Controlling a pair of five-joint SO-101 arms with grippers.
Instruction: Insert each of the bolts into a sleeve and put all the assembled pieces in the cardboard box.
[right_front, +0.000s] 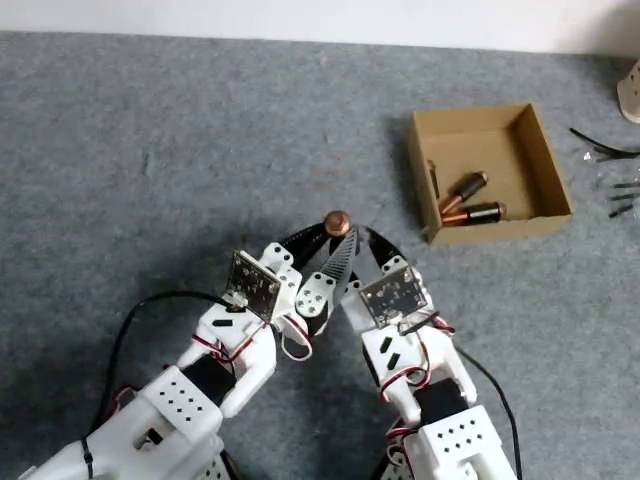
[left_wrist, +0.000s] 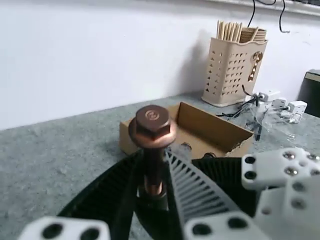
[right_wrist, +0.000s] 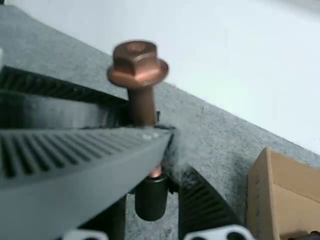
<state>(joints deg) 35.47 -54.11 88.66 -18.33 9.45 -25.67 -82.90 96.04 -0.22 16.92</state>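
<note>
A copper bolt (right_front: 337, 222) with a hex head stands upright between both grippers at mid-table. My left gripper (right_front: 322, 238) is shut on the bolt's shank (left_wrist: 152, 165), just under the head. A black sleeve (right_wrist: 150, 200) sits around the bolt's lower end, and my right gripper (right_front: 360, 240) is shut on it. The bolt (right_wrist: 139, 75) rises well above the sleeve. The cardboard box (right_front: 500, 226) lies to the right and farther back, holding two assembled pieces (right_front: 470, 200). The box (left_wrist: 220, 126) also appears behind the bolt.
A beige slotted holder (left_wrist: 235, 70) with wooden sticks stands by the wall behind the box. Black cables (right_front: 610, 165) and white plugs (left_wrist: 280, 102) lie right of the box. Grey carpet covers the table, bare to the left.
</note>
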